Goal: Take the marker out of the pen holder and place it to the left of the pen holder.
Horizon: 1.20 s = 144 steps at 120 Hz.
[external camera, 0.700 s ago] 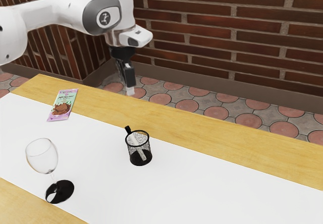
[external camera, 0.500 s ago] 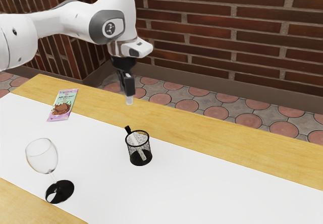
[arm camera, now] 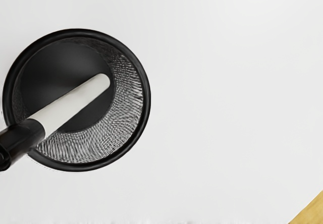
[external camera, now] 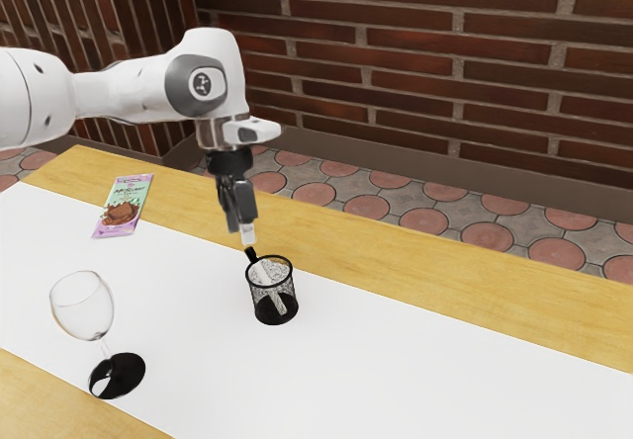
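Brick wall [external camera: 425, 75] is rising beyond the pen holder [arm camera: 147, 100]; the marker [arm camera: 73, 104] is leaning inside it, cap [arm camera: 22, 138] overhanging. My jaws are hovering above, apart or together I cannot tell; descending askew is risking bumping the cap, toppling the pen holder.

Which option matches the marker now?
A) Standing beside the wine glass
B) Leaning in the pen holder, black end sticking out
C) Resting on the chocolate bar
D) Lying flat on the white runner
B: the marker slants inside the pen holder, pale end down within it and black end sticking out past its rim.
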{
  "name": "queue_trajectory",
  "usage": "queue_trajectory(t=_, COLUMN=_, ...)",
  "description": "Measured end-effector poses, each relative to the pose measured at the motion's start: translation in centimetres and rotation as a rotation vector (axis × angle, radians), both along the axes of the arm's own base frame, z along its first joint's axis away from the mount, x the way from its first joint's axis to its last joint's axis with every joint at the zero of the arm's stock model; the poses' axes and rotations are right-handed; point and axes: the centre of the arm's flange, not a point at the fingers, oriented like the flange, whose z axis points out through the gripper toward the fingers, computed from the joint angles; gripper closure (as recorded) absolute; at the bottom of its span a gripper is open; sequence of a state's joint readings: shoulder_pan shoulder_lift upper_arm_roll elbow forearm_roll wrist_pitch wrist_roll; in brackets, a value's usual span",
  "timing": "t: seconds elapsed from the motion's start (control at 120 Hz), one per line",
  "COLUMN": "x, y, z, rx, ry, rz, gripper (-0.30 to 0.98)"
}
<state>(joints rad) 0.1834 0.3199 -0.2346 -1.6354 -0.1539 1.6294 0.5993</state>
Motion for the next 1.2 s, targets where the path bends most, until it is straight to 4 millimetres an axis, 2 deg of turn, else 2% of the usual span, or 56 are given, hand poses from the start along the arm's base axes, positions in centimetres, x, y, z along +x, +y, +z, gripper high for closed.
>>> queue_trajectory(t=0.083, x=-0.1, y=2.1, z=-1.8, rx=-0.035, ry=0.048, rz=0.044, gripper=0.0)
queue_trajectory(t=0.275, x=0.8, y=4.2, z=-4.7, rx=-0.115, ry=0.102, rz=0.084, gripper=0.0)
queue_trajectory(t=0.483, x=2.9, y=5.0, z=-7.1, rx=-0.174, ry=0.108, rz=0.076, gripper=0.0)
queue_trajectory(t=0.592, x=3.3, y=5.3, z=-8.3, rx=-0.189, ry=0.117, rz=0.071, gripper=0.04)
queue_trajectory(t=0.825, x=3.3, y=5.0, z=-8.8, rx=-0.203, ry=0.121, rz=0.048, gripper=0.26)
queue_trajectory(t=1.2, x=4.1, y=4.8, z=-8.7, rx=-0.199, ry=0.079, rz=0.037, gripper=0.42)
